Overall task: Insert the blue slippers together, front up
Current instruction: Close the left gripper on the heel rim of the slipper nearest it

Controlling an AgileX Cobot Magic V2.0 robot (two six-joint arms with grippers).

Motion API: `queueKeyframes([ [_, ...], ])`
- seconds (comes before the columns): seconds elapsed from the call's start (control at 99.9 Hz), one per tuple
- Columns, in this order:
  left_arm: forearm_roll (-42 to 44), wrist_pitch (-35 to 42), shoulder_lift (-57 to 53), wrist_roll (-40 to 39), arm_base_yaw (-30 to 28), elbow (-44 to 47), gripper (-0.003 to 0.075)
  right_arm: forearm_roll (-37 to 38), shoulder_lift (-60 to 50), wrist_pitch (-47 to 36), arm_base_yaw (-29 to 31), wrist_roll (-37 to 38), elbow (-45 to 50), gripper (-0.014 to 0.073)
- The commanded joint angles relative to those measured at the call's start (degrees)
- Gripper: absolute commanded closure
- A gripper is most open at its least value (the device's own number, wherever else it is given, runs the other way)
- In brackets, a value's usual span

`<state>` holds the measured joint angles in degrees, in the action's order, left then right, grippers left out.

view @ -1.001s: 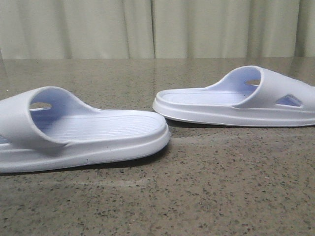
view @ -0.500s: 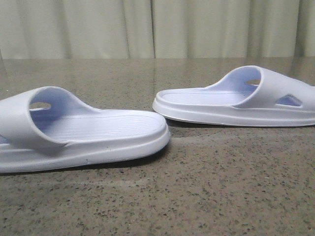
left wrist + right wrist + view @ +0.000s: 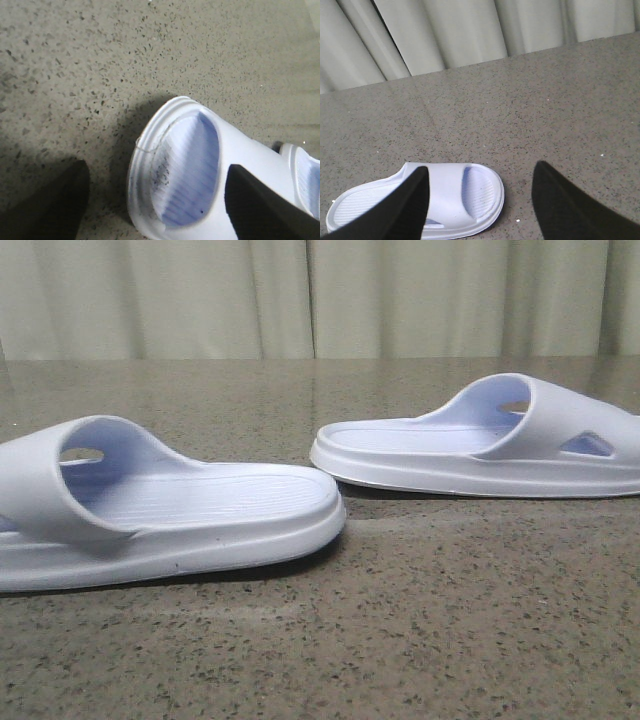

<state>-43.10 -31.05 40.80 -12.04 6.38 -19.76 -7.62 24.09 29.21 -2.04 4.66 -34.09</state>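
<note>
**Pale slides apart, both arms poised for the pick**

Pale blue foam, almost white, marks both of the blue slippers, which lie flat on the speckled stone table (image 3: 400,640) in front of a pleated curtain (image 3: 300,300). In the front view the left slipper (image 3: 170,510) fills the lower left of the frame and the right slipper (image 3: 480,445) sits in the right half, slightly higher; their heel ends come near each other at mid-frame but do not touch.

No arm shows in the front view. In the left wrist view the left gripper (image 3: 155,205) is spread wide, its dark fingers at the lower corners of the frame, with the strapped toe end of the left slipper between them and nothing pinched. In the right wrist view the right gripper (image 3: 477,205) is likewise spread, holding nothing, with the right slipper lying at the lower left of that frame, partly behind one finger.

Judging from this, the task is at its start: approach before the grasp. The next move likely calls for each gripper to descend and close on its slipper, probably at the strap or sole edge, so the pair can then be nested with fronts up.

No brand, label or writing can be read on the slippers or elsewhere.
</note>
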Motion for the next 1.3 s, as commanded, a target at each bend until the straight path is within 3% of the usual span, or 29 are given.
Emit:
queueKeyframes([
  [0.0, -2.99, 2.82, 1.39, 0.12, -0.04, -1.41, 0.0223, -0.16, 0.81, -5.05, 0.04, -0.12, -2.04, 0.0211],
  [1.101, -10.21, 1.15, 6.02, 0.21, -0.04, -1.41, 0.0223, -0.16, 0.81, -6.73, 0.04, -0.12, -2.04, 0.0211],
  [1.291, -11.01, 0.79, 6.02, 0.21, -0.04, -1.41, 0.0290, -0.16, 0.81, -6.86, 0.04, -0.12, -2.04, 0.0211],
])
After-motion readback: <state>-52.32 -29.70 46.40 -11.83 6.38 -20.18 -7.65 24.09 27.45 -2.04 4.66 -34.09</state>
